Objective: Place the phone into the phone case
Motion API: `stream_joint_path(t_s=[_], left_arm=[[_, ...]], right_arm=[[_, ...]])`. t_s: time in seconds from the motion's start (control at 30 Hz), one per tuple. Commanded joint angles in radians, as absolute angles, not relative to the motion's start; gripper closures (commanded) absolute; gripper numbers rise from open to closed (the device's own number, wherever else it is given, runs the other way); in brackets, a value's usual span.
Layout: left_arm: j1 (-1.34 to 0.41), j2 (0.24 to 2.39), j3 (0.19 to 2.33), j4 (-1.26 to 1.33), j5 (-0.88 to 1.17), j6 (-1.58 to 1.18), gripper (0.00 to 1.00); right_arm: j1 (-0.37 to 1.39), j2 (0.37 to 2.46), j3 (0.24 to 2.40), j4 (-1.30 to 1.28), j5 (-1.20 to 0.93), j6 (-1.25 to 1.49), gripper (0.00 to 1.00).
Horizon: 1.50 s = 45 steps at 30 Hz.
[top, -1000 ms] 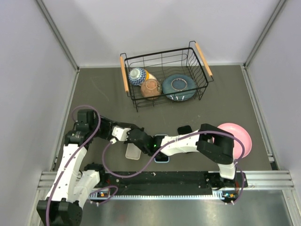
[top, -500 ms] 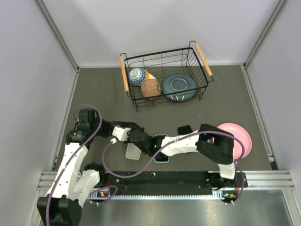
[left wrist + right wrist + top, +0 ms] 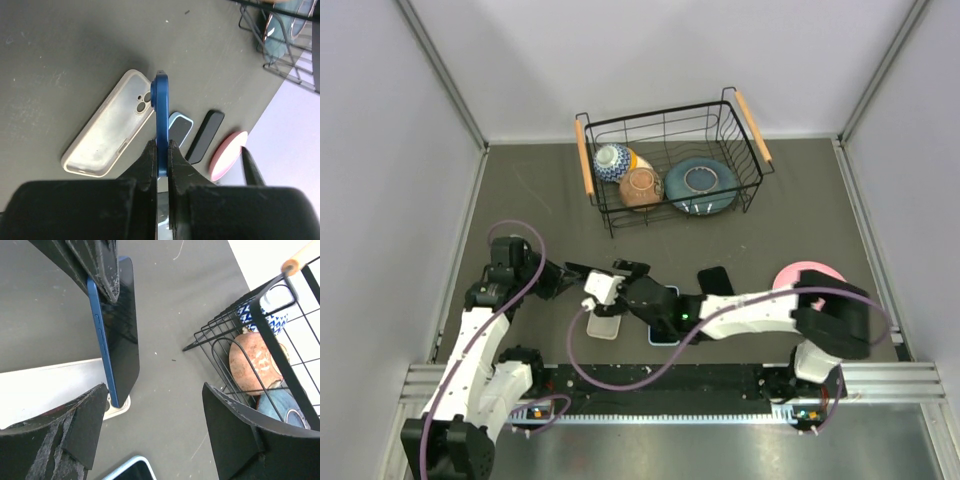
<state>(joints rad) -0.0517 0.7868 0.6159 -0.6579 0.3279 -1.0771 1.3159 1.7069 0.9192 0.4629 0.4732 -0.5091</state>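
My left gripper (image 3: 160, 145) is shut on the lower edge of the blue phone (image 3: 161, 112) and holds it edge-on above the table. The clear phone case (image 3: 110, 135) lies open side up just below and left of the phone, also seen from above (image 3: 603, 325). In the right wrist view the phone (image 3: 120, 325) hangs with its dark screen showing, its lower corner over the case (image 3: 119, 407). My right gripper (image 3: 155, 390) is open, its left finger close beside the phone without touching it. From above, the right gripper (image 3: 605, 270) sits just right of the left gripper (image 3: 565, 275).
A phone in a light blue case (image 3: 663, 325) and a black phone (image 3: 713, 280) lie right of the clear case. A pink plate (image 3: 798, 271) sits partly under the right arm. A wire basket (image 3: 583, 155) with bowls and a plate stands at the back.
The right gripper has opened and let go of the phone, then drawn back to the right. The left gripper has shut on the phone.
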Motion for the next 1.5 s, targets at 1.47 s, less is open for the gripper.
stream_joint_path(t_s=[1.47], left_arm=[[-0.186, 0.945, 0.609, -0.239, 1.196, -0.578, 1.00]], right_arm=[[0.692, 1.508, 0.988, 0.044, -1.072, 0.382, 0.48]])
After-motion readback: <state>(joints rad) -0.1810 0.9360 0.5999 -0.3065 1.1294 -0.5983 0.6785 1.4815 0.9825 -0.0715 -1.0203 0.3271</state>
